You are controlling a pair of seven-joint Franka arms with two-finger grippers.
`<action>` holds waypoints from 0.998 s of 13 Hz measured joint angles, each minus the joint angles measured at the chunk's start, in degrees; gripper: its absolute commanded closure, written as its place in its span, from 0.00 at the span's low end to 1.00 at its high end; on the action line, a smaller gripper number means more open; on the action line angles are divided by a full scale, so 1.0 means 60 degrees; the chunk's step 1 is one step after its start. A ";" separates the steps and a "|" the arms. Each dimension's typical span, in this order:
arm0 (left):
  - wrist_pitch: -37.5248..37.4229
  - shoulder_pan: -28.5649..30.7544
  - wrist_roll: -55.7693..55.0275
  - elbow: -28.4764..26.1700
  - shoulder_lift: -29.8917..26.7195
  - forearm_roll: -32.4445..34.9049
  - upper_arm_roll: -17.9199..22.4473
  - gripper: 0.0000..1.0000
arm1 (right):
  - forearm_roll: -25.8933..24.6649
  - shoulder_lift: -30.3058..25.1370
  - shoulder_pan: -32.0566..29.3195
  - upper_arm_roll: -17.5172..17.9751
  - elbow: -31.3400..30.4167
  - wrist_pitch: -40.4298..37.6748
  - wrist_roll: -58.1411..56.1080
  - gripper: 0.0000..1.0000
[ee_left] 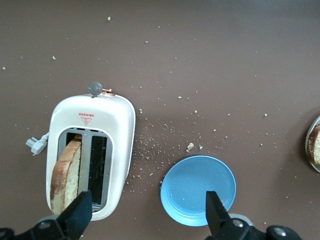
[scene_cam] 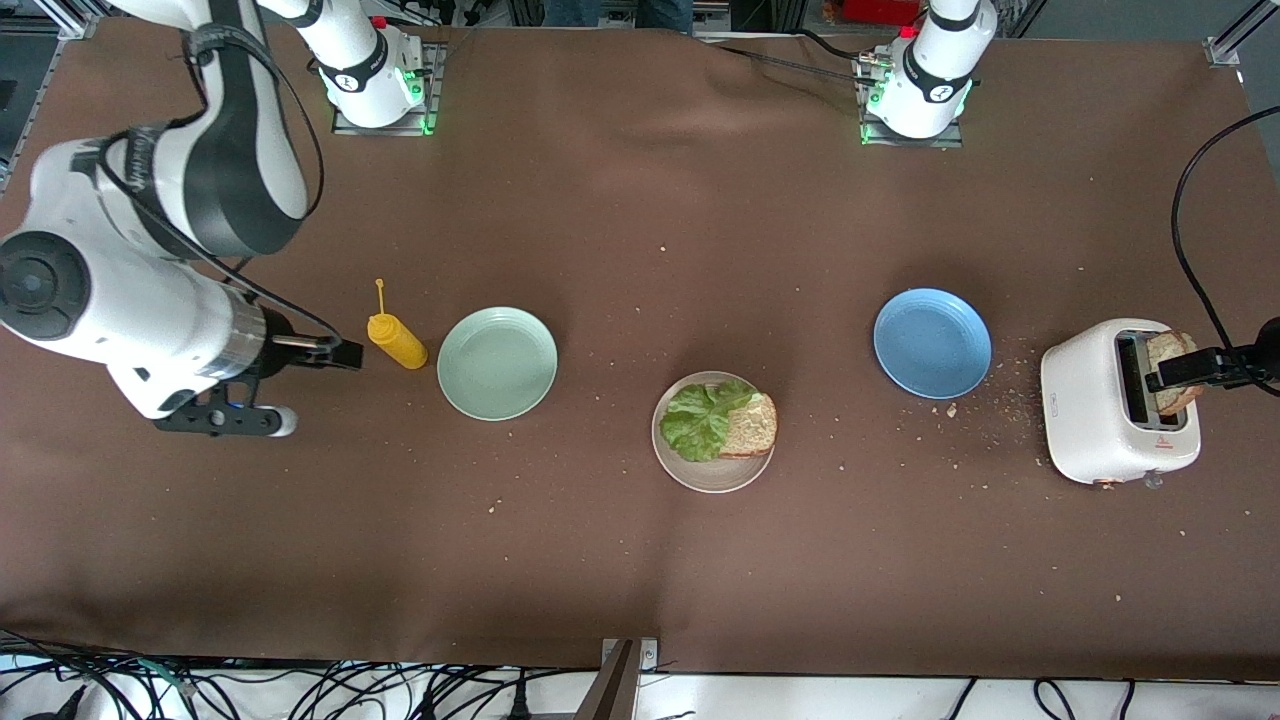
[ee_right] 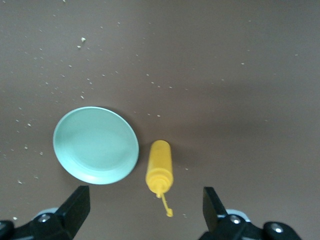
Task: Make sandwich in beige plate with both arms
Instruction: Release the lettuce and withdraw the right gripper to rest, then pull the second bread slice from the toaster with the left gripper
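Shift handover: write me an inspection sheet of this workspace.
Surface: brown cloth, crumbs scattered, thickest beside the toaster.
Job's things: beige plate holds one bread slice with a lettuce leaf on it; second slice stands in the toaster.
Clutter: green plate, blue plate, yellow bottle lying down.
Grippers: left gripper open over the toaster; right gripper open above the bottle.
Cables: black cable looping above the toaster.
Surroundings: loose wires below the table edge.
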 measured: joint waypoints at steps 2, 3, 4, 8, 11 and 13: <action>0.0042 0.0443 0.0720 -0.0039 0.0104 0.0018 0.0016 0.00 | -0.0634 -0.0953 -0.0994 0.0871 -0.0862 0.0014 -0.0186 0.00; 0.0137 0.0717 0.1089 -0.0101 0.0177 0.0019 0.0019 0.00 | -0.0707 -0.1390 -0.1256 0.1014 -0.1264 0.0023 -0.0225 0.00; 0.0317 0.0937 0.1377 -0.0251 0.0239 0.0019 0.0023 0.00 | -0.0727 -0.1823 -0.1458 0.1099 -0.1696 0.0063 -0.0264 0.00; 0.1225 0.1157 0.1608 -0.1290 0.0416 0.0142 0.0023 0.00 | -0.1064 -0.3436 -0.2811 0.2118 -0.3323 0.1200 -0.0561 0.00; 0.2255 0.1201 0.1618 -0.2116 0.0392 0.0838 0.0022 0.00 | -0.1111 -0.4191 -0.3347 0.2228 -0.3680 0.0947 -0.0725 0.00; 0.2982 0.1315 0.1643 -0.2792 0.0354 0.0849 0.0021 0.38 | -0.1115 -0.4495 -0.3545 0.2287 -0.3780 0.0217 -0.0733 0.00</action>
